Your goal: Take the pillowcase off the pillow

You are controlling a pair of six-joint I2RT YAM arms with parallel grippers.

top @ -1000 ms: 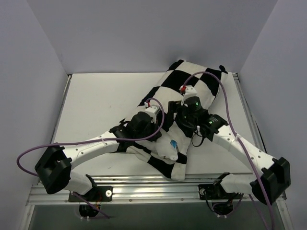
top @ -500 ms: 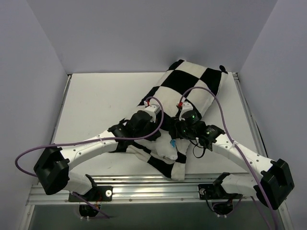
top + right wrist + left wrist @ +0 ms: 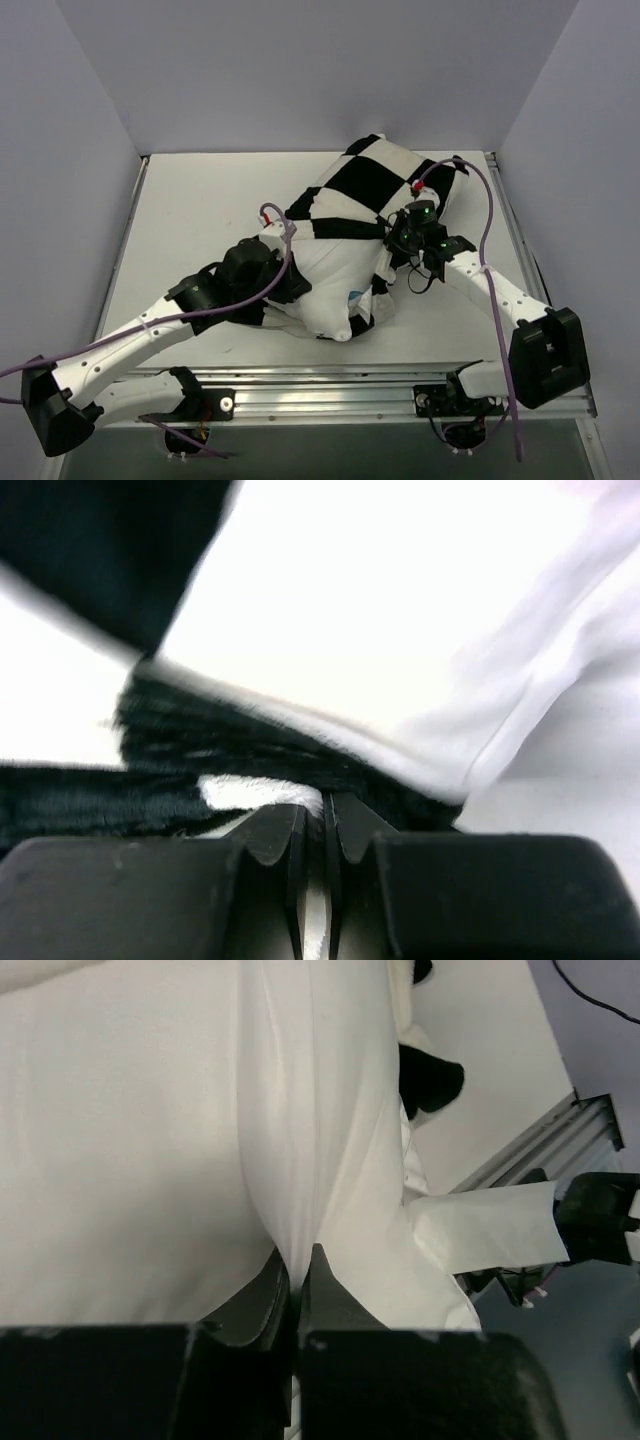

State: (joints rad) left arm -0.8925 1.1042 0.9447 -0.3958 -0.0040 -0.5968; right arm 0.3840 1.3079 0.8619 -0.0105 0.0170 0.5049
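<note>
The pillow (image 3: 325, 275) is lying diagonally, its long axis running from the desk's near edge toward the far right corner, bare end nearest. The pillowcase (image 3: 375, 180) is covering its far half. The left gripper (image 3: 296, 1265) is pinching pillow fabric; the right gripper (image 3: 325, 805) is pinching the pillowcase hem. Risk: either thin fold slipping free under opposing pulls.

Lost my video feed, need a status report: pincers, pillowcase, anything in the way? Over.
Left pincer shut on pillow. Right pincer shut on pillowcase edge. Near half of pillow bare, far half covered. Nothing in the way.
</note>
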